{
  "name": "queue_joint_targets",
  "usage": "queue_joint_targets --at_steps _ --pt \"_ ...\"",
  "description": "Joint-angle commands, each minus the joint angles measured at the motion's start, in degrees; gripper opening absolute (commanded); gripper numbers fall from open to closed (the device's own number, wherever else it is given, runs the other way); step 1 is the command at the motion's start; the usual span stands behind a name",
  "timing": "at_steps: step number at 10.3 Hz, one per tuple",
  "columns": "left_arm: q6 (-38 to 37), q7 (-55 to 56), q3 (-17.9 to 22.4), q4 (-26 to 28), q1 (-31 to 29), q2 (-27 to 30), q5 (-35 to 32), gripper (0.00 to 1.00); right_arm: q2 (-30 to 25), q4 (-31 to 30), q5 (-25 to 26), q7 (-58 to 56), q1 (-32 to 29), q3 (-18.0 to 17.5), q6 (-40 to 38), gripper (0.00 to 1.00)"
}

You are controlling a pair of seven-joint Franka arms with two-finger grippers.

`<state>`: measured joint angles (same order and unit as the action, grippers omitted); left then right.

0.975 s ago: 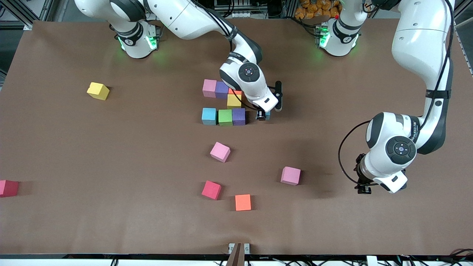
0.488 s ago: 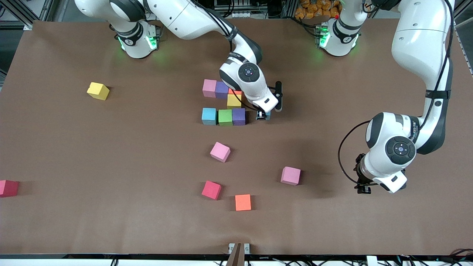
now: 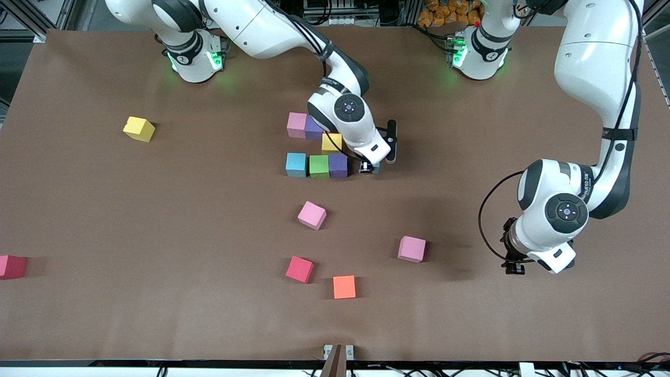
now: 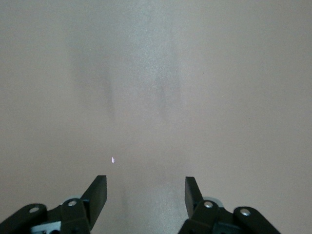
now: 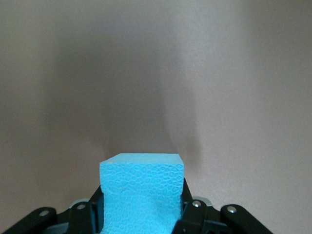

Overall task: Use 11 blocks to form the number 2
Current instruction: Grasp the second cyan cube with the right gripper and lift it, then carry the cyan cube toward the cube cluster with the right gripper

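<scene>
My right gripper [image 3: 368, 167] is shut on a blue block [image 5: 141, 190], low over the table beside the purple block [image 3: 338, 165]. That purple block ends a row with a green block [image 3: 319, 166] and another blue block [image 3: 296, 164]. Farther from the front camera sit a yellow block [image 3: 331, 142], a purple block [image 3: 313, 128] and a pink block [image 3: 297, 124], partly under the right arm. My left gripper [image 4: 146, 187] is open over bare table, waiting at the left arm's end [image 3: 515, 267].
Loose blocks lie nearer the front camera: two pink [image 3: 312, 215] [image 3: 412, 248], a red [image 3: 300, 269] and an orange [image 3: 344, 287]. A yellow block [image 3: 138, 129] and a red block [image 3: 11, 266] lie toward the right arm's end.
My right gripper has shifted a little toward the purple end of the row with the blue block in it. The left arm has not moved.
</scene>
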<state>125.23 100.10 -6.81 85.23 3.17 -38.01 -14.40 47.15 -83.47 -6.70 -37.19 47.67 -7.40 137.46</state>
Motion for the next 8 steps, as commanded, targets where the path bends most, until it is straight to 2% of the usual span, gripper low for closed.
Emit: queue_joint_targets --at_steps 1,8 --pt "-0.4 -1.0 0.0 -0.2 0.1 0.0 1.1 0.73 -1.0 -0.1 -0.2 -2.1 -1.9 -0.8 -2.9 0.00" --pt "-0.3 -0.8 0.0 -0.2 0.2 0.0 1.1 0.73 -1.4 -0.8 -0.3 -6.8 -4.1 -0.8 -4.7 0.00"
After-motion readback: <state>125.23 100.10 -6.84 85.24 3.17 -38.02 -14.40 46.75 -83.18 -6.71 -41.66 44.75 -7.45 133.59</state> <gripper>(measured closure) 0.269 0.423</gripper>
